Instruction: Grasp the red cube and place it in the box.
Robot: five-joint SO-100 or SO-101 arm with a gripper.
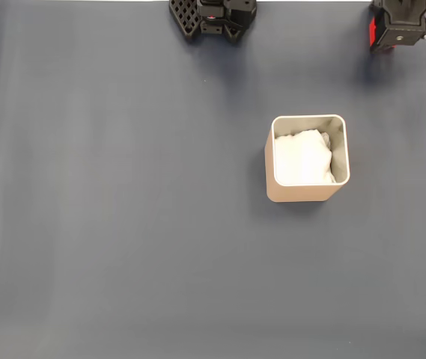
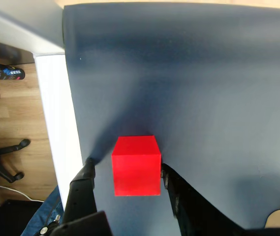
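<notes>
My arm's black printed base (image 1: 213, 16) shows lattice-patterned plastic with a red spot; the gripper (image 2: 125, 172) has two matte black fingers (image 2: 83, 179), one bearing screws.

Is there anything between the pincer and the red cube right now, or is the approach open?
Nothing visible stands in the way. In the wrist view the red cube sits on the dark mat between the two fingers of the open pincer, with a gap of bare mat beside the left finger.
</notes>
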